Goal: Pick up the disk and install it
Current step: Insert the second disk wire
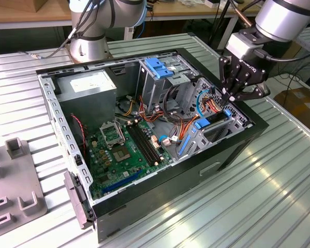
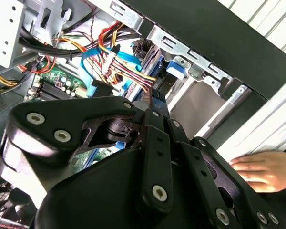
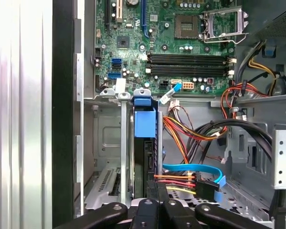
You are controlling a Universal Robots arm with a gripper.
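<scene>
The disk (image 1: 217, 120) stands on edge in the drive bay at the case's corner on the exterior view's right, a blue carrier tab showing at each end. The first wrist view shows its blue tab (image 3: 144, 125) and dark edge between the bay's metal walls. My gripper (image 1: 231, 98) hangs right over the disk's end nearest the case wall, its black fingers drawn together to a point. In both wrist views the gripper (image 3: 156, 206) (image 2: 150, 102) shows shut, with nothing seen between the fingertips. I cannot tell whether the tips touch the disk.
Bundled red, yellow and blue cables (image 3: 190, 179) run beside the bay. An upright metal cage with a blue top (image 1: 160, 67), the power supply (image 1: 88, 88) and the motherboard (image 1: 124, 150) fill the case. A person's hand (image 2: 262, 169) rests on the ribbed table outside the case wall.
</scene>
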